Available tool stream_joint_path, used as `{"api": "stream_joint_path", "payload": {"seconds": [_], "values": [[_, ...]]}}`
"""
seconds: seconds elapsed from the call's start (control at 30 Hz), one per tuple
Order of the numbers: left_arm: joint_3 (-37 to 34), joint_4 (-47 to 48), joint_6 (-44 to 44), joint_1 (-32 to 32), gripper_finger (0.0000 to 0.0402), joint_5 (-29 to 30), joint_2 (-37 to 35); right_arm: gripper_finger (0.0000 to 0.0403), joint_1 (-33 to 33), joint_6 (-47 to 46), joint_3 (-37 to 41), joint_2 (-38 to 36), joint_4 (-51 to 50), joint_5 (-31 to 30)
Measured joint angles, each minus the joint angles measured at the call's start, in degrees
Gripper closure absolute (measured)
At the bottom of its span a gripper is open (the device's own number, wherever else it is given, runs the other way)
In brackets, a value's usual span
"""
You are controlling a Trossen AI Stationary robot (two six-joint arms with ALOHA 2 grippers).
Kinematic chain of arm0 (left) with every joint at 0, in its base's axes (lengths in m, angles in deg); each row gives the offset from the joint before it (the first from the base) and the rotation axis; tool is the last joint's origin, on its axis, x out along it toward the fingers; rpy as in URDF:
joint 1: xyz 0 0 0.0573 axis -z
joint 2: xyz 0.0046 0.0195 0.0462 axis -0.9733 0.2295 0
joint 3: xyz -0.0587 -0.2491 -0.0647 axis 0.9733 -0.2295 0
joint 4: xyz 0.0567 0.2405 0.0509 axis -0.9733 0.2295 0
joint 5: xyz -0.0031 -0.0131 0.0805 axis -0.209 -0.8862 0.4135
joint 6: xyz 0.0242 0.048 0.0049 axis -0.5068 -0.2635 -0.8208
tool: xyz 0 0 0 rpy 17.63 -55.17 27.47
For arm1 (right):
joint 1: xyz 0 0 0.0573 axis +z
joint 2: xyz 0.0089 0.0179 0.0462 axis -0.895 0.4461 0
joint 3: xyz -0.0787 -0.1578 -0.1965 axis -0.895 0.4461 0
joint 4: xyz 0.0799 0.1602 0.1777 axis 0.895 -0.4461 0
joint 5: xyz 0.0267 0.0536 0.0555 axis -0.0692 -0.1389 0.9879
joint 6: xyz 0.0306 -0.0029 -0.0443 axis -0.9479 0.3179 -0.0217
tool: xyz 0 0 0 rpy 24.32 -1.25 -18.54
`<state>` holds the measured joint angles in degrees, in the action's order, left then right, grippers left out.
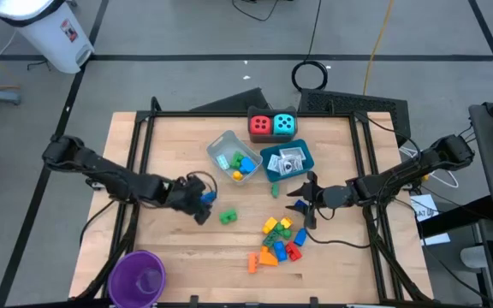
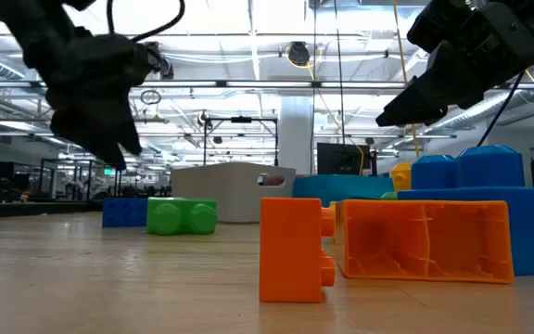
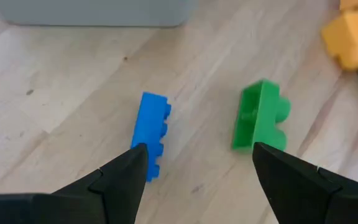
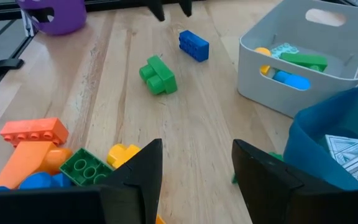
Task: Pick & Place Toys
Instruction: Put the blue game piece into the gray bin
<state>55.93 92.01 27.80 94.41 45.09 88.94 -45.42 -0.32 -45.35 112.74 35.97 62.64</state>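
Blue brick point(image 3: 151, 132) lies on edge, studs sideways, below open, empty left hand point(image 3: 197, 163).

Two big dotted plastic dice sit near the far edge of the wooden bench point(image 1: 178, 248), one red point(image 1: 260, 125) and one cyan point(image 1: 285, 125). Two rectangular trays stand just nearer, one pale grey point(image 1: 221, 145) and one blue point(image 1: 274, 168). One purple plastic cup point(image 1: 137, 277) is at the near-left corner. Two small bricks lie apart mid-bench, one blue point(image 1: 207, 197) and one green point(image 1: 228, 216). The heaped bricks near the front edge overlap too much to count.
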Motion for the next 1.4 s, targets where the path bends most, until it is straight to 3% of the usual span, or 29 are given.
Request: {"api": "stream_joint_path", "payload": {"seconds": [0.17, 0.4, 0.67, 0.97, 1.17, 1.4], "values": [[0.0, 0.7, 0.3, 2.9, 0.0105, 2.7, 6.3, 0.0236, 0.0, 0.0, 0.0, 0.0, 0.6, 0.0], [0.3, 0.3, -1.6, 1.0, 0.0105, 6.1, 12.9, 0.0236, 0.0, 0.4, 0.0, 0.0, 1.7, 0.0], [0.1, -6.0, -6.8, -2.1, 0.0105, 6.0, 13.4, 0.0236, 0.0, 0.6, 0.0, 0.0, 1.7, 0.0], [1.2, -4.5, -11.8, -2.6, 0.0105, 3.1, 9.7, 0.0236, 0.0, 0.6, 0.0, 0.0, 0.9, 0.0], [1.4, -4.6, -12.8, -2.7, 0.0105, 9.1, 9.0, 0.0236, 0.0, 0.4, 0.0, 0.0, 1.1, 0.0], [1.4, -4.7, -12.8, -2.8, 0.0105, 9.2, 12.2, 0.0236, 0.0, 0.4, 0.0, 0.0, 1.3, 0.0]]}}
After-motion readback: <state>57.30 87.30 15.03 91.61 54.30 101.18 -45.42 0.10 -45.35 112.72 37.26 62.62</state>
